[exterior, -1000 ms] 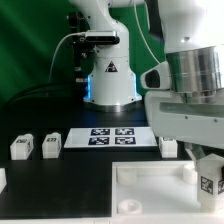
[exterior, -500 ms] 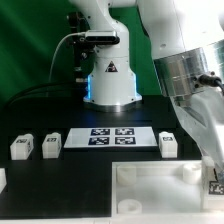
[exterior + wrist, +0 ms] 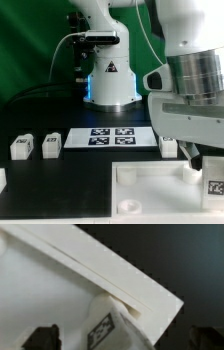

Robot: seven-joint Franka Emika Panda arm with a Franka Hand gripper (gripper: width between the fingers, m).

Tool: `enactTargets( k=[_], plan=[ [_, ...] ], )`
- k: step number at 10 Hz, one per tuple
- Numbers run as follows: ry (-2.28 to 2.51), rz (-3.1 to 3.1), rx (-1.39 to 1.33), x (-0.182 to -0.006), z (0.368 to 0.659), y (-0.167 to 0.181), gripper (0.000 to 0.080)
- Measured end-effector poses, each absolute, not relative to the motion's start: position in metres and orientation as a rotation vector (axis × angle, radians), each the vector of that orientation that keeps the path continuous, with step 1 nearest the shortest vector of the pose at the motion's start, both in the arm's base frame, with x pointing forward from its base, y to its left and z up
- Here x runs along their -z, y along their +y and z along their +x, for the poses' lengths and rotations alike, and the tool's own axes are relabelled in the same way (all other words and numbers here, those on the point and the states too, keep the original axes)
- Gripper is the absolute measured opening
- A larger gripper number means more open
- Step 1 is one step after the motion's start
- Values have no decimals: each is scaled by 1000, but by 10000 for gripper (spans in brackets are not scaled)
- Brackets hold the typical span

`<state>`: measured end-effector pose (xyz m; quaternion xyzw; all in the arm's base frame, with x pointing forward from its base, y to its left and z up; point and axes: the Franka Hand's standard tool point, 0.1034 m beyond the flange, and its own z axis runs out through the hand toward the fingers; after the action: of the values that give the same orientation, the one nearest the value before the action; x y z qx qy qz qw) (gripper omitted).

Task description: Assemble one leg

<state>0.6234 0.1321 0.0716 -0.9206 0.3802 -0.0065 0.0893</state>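
The leg [image 3: 108, 328] stood between my jaws at the tabletop [image 3: 150, 185] corner, its tag showing at the exterior view's right edge. I judged it was already in the corner socket and partly twisted, with more twisting left to do. My gripper [image 3: 122, 339] seemed open around it, fingers [image 3: 45, 338] either side. Three spare legs [image 3: 22, 147] waited well apart, near the marker board [image 3: 110, 138].

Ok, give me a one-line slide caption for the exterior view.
Franka arm poised over the large white square tabletop, a small white tagged leg at its corner, three more legs and the marker board behind.
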Motion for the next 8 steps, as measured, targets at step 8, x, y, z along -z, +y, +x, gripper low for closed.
enactTargets(
  k=[8],
  plan=[
    [-16,-3078,126,-74,633,118,526]
  ],
)
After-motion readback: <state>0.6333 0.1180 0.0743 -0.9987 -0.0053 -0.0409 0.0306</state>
